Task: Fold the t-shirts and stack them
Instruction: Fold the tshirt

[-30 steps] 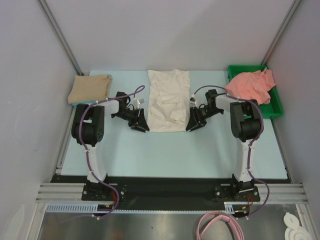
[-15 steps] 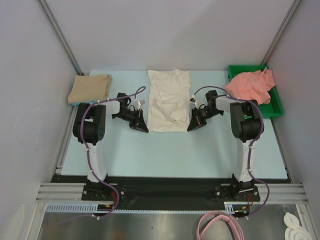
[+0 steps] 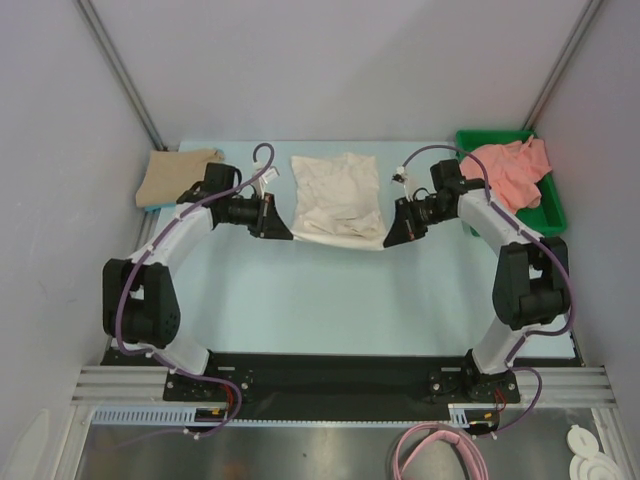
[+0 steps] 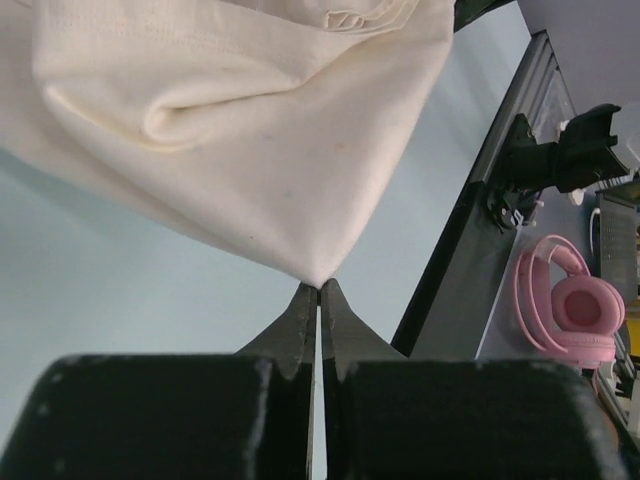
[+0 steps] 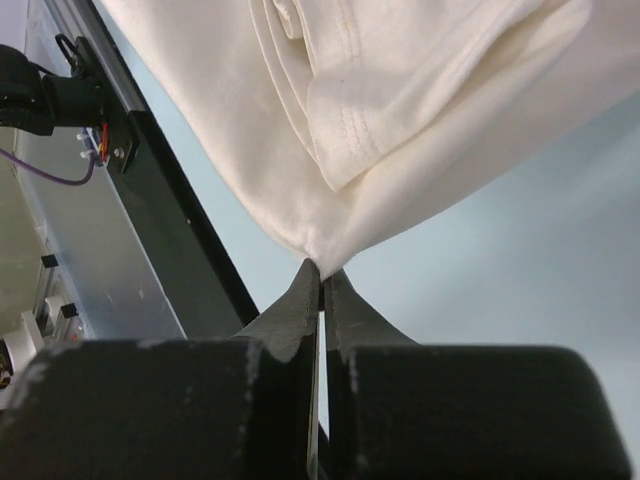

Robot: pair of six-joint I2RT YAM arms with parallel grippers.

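The wrist views are showing us what the overhead view is not resolving: the left gripper (image 4: 319, 297) and the right gripper (image 5: 322, 280) are each pinching tight on a near corner of the cream shirt (image 3: 338, 195), which is lying mid-way across the table (image 3: 330, 300). Both close views are cutting off its far edge. Compared with a second ago, both arms are holding their grippers higher and the shirt is reading shorter front to back.

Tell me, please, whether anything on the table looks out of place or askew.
The salmon-pink t-shirt lies crumpled across the green tray, unfolded. The cream-white t-shirt, pinched by the left gripper and right gripper, looks normal.
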